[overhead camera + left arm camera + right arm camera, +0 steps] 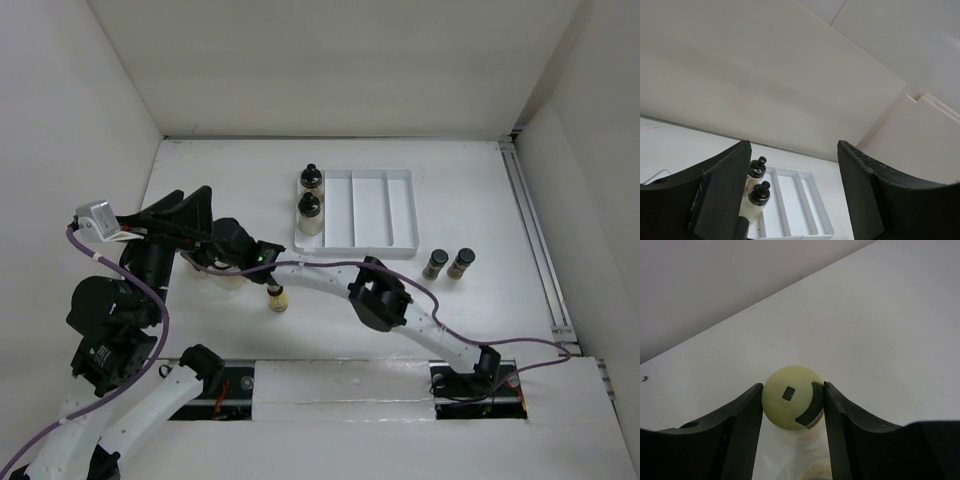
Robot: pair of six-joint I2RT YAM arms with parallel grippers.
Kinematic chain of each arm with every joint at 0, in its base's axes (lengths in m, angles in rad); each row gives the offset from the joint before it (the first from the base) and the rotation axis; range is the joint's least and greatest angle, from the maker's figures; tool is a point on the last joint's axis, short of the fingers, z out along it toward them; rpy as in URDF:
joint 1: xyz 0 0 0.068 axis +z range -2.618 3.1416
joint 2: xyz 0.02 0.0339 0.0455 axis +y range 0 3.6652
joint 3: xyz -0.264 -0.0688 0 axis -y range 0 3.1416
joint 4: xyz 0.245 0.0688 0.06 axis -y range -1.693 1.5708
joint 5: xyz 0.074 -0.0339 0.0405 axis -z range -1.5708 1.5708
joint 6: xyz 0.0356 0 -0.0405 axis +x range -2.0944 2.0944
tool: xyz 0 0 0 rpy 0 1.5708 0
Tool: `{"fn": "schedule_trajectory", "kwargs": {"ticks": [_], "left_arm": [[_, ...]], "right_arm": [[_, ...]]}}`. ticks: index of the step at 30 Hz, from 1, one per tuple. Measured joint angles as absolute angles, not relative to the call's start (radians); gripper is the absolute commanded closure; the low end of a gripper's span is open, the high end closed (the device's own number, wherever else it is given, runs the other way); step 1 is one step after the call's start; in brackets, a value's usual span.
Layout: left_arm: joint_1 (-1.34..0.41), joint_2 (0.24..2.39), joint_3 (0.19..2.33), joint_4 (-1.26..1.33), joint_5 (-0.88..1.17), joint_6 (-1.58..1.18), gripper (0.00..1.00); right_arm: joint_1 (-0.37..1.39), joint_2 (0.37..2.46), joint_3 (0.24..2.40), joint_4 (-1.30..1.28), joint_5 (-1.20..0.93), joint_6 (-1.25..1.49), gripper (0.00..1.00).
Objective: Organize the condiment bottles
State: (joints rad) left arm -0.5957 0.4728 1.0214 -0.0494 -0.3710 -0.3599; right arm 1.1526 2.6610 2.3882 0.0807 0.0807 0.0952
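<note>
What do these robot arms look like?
White tubular links with black joints, a purple cable draped along each. The left gripper and right gripper have broad, curved matte black fingers. A green light glows by the right wrist.

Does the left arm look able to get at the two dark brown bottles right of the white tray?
Probably not: the right arm lies stretched across the table between the open left tool and the two dark brown bottles.

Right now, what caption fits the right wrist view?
Right gripper shut on a pale-capped bottle, white table behind.
</note>
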Motion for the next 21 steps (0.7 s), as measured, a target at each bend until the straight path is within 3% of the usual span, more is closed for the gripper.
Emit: {"fn": "schedule_trajectory", "kwargs": {"ticks": [12,21], "left_arm": [[-0.591,0.447,1.021,-0.043,-0.396,-0.357,0.34],[-0.587,0.527,1.021,-0.044,-0.330,-0.361,0.34]], "right_arm": [[0.990,2.308,2.041,0.383,-0.089,0.357,0.57],[0.717,1.856,1.534,0.577,-0.047,0.392,0.59]]}}
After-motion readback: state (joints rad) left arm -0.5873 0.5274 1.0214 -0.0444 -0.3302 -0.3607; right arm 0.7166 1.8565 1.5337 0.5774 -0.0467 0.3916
